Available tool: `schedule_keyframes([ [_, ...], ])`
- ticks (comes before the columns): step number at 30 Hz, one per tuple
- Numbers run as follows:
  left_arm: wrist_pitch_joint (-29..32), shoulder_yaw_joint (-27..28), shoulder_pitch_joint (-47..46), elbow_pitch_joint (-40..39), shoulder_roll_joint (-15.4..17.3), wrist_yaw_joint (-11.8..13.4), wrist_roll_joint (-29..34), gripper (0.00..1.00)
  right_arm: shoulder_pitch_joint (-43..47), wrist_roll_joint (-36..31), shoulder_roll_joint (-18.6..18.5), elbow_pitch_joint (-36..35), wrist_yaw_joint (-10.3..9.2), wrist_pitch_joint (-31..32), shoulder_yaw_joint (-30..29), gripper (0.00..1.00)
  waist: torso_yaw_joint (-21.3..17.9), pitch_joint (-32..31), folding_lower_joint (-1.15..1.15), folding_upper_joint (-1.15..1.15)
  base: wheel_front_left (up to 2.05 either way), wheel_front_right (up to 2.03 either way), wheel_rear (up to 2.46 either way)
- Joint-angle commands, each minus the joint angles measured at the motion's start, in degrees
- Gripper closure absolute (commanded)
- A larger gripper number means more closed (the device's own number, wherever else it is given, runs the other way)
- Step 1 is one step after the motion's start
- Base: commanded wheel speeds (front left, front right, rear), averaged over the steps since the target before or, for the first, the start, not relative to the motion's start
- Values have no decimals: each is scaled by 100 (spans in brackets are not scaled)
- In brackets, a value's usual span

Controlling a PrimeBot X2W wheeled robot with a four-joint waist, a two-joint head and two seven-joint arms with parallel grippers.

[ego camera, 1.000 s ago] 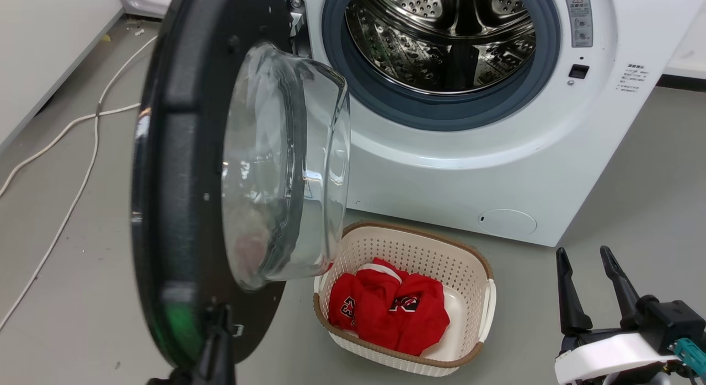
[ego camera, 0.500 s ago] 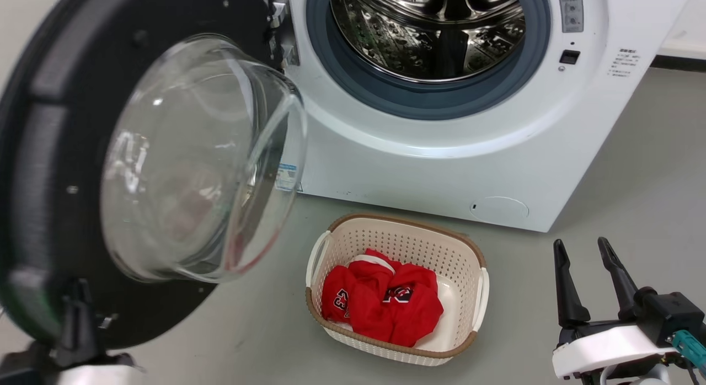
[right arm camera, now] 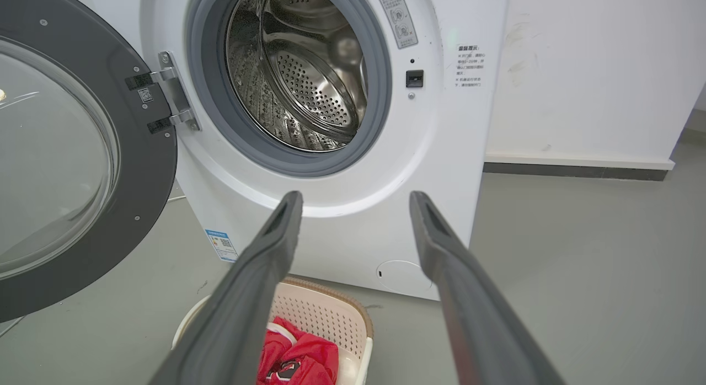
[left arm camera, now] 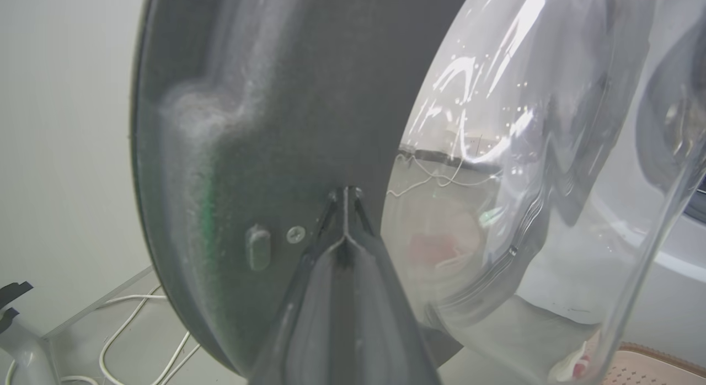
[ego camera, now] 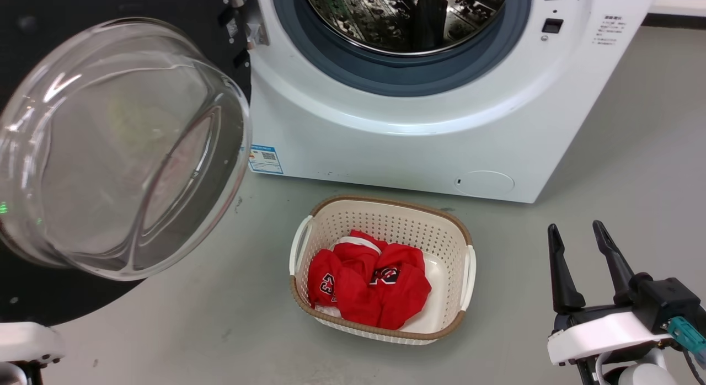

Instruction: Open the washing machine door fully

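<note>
Round glossy black washing machine door (ego camera: 121, 148) is being pressed wide open, left of the white machine (ego camera: 419, 148), by left gripper (left arm camera: 345, 200), fingers together. Slipping off the slick face is being risked; rebound possible. Right gripper (ego camera: 573, 228) is being carried spread apart.

You are looking at a laundry corner in a plain, bare room, closer to a test space than a furnished home. A white front-loading washing machine (ego camera: 386, 148) stands straight on a grey floor (ego camera: 606, 170), its steel drum (right arm camera: 309, 87) exposed beside the round black door (right arm camera: 138, 170). A cream plastic basket (ego camera: 386, 225) holding red clothes (ego camera: 367, 285) sits on the floor in front of it. Behind, you have scuffed white walls (right arm camera: 584, 70) with a dark skirting (right arm camera: 573, 170), and loose white cables (left arm camera: 138, 300) trail across the floor.
</note>
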Motion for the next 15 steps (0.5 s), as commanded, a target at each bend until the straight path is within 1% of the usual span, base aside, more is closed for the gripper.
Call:
schedule_keyframes([
  [1, -3, 141, -133, 214, 59, -40, 69, 100, -99, -7, 3, 5, -2, -29, 27, 0, -88, 56, 0, 0, 0, 0, 0],
  [3, -3, 300, -173, 358, 86, -87, 104, 100, -122, 8, 3, 16, -2, -37, 37, 0, -157, 78, 0, 0, 0, 0, 0],
  [7, -3, 590, -186, 451, 12, -157, 204, 100, -115, 48, 3, 39, -2, -47, 10, 0, -215, 86, 0, 0, 0, 0, 0],
  [11, -3, 737, -146, 421, -96, -204, 294, 100, -104, 59, 3, 72, -2, -57, 1, 0, -235, 58, 0, 0, 0, 0, 0],
  [15, -5, 855, 10, 285, -275, -242, 473, 100, -16, 119, 3, 153, -2, -68, -12, 0, -235, -101, 0, 0, 0, 0, 0],
])
